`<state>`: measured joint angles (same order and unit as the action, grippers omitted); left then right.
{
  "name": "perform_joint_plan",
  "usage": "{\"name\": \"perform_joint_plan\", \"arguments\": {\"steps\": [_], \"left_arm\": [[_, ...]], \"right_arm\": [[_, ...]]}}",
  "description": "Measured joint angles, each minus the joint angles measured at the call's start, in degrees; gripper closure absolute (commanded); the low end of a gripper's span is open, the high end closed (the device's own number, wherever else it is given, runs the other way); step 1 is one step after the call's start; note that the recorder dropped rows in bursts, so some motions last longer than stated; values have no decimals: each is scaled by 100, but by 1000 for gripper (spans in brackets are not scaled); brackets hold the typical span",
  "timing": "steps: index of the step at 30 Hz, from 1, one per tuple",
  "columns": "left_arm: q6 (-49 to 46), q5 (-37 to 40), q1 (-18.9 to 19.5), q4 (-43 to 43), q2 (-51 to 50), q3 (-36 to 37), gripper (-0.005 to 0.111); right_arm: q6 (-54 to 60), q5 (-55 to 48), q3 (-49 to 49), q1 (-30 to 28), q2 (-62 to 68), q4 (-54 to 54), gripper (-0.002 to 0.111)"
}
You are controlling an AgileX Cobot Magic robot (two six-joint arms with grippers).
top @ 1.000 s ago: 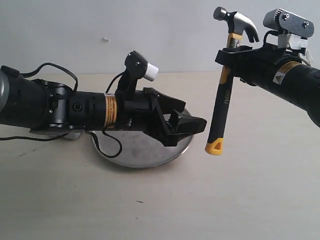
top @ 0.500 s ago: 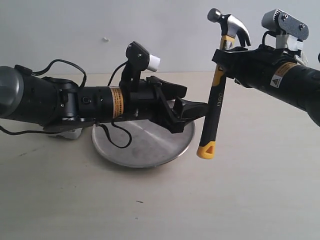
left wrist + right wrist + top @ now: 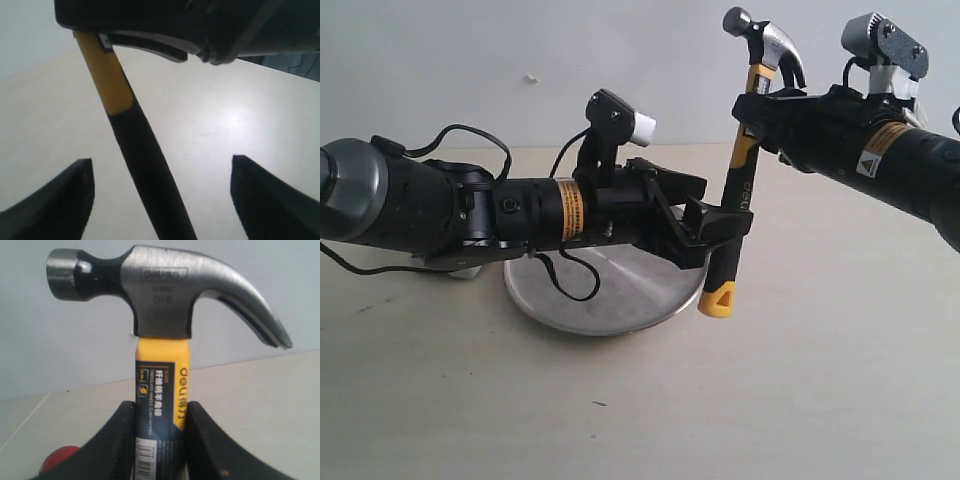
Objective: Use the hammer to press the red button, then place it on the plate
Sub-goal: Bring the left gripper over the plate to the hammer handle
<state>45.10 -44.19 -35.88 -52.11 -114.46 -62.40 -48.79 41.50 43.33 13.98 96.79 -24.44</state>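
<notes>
beige table [image 3: 820, 400], pale wall [image 3: 470, 60] | right gripper [image 3: 755, 105] clamps hammer [image 3: 740, 180] | left gripper [image 3: 161, 162] spread, possibly touching it

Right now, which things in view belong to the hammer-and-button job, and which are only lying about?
For the job: hammer, gripped by the right claw; red button; plate; left claw, open around the handle.
Lying about: a small dark speck on the table.
</notes>
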Motion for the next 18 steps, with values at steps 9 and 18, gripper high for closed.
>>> {"name": "perform_joint_plan", "arguments": {"steps": [9, 18], "left_arm": [[12, 355, 0, 111, 0, 0, 34], [232, 567, 0, 111, 0, 0, 34]], "right_arm": [[158, 0, 0, 455, 0, 116, 108], [627, 0, 0, 796, 0, 468, 108]]}}
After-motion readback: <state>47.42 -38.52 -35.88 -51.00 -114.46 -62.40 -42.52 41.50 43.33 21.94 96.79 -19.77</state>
